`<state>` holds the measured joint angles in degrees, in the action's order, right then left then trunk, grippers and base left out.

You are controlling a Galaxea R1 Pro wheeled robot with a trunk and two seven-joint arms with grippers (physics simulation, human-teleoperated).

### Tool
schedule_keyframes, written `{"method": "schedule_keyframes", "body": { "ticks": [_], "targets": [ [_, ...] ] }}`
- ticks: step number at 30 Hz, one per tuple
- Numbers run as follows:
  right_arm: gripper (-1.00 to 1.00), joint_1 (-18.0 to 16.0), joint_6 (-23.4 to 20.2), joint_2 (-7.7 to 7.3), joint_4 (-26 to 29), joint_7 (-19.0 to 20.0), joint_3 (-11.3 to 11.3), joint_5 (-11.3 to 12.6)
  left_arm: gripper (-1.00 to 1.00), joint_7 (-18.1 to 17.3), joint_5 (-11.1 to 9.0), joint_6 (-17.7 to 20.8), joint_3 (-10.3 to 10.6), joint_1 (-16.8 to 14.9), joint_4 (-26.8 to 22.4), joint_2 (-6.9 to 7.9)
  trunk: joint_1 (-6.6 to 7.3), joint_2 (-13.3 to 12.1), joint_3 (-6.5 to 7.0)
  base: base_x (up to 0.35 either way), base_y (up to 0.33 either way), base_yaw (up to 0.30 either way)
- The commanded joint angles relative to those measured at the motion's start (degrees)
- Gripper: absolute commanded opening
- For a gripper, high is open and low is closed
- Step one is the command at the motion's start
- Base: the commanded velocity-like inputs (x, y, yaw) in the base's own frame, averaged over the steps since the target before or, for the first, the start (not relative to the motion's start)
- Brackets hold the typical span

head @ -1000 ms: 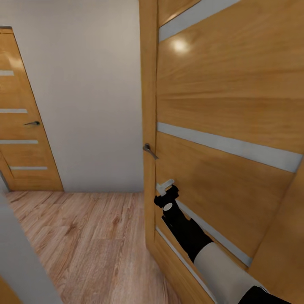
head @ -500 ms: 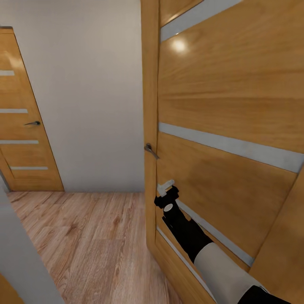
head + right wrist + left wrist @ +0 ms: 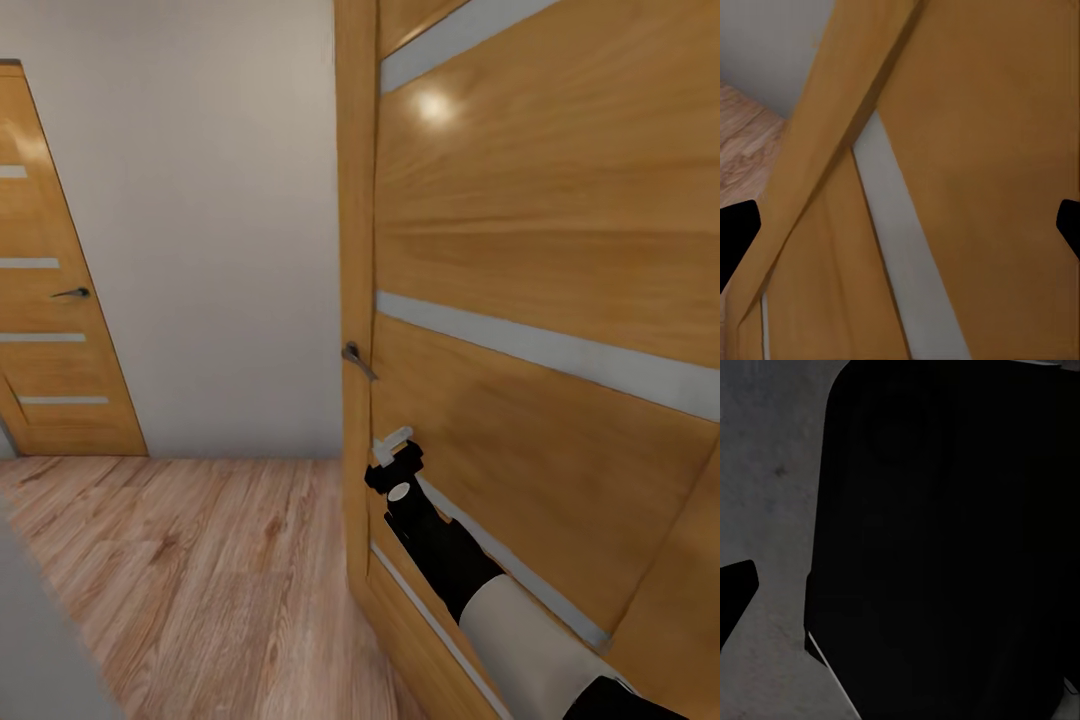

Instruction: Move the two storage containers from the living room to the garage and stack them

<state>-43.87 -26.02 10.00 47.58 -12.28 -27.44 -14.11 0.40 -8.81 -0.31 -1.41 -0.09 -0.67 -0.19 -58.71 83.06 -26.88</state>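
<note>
Home hallway, shown by wood-plank flooring (image 3: 200, 570), plain grey-white wall (image 3: 210, 220), two oak doors (image 3: 540, 250) with frosted strips and lever handles (image 3: 355, 358)

Soft even light; glare on door (image 3: 540, 200) (left wrist view dark).

near door (image 3: 540, 300): cut by top and right edges | far door (image 3: 50, 330): left part cut off
</note>
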Motion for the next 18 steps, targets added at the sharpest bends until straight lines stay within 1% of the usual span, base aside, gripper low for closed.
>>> {"method": "schedule_keyframes", "body": {
  "ticks": [1,10,13,18],
  "targets": [
    [1.0,-0.07,-0.59,0.0,0.06,-0.45,-0.07,-1.27,1.0,0.04,-0.41,-0.04,-0.1,0.0,-0.04,0.0,-0.02,0.02,-0.05,0.267,-0.001,0.0],
    [1.0,-0.07,-0.6,0.0,0.06,-0.71,-0.07,-1.45,1.0,0.04,-0.41,-0.04,-0.09,0.0,-0.04,0.02,-0.02,0.02,-0.05,0.282,0.0,0.0],
    [1.0,-0.07,-0.54,0.0,0.03,-0.72,-0.03,-1.83,1.0,0.04,-0.4,-0.04,-0.09,0.0,-0.07,0.02,-0.02,0.02,-0.05,0.081,0.0,0.0],
    [1.0,-0.07,-0.56,0.0,-0.01,-0.87,0.01,-1.96,1.0,0.04,-0.41,-0.04,-0.1,0.0,-0.08,0.02,-0.02,0.02,-0.05,0.014,0.0,0.0]
  ]
}}
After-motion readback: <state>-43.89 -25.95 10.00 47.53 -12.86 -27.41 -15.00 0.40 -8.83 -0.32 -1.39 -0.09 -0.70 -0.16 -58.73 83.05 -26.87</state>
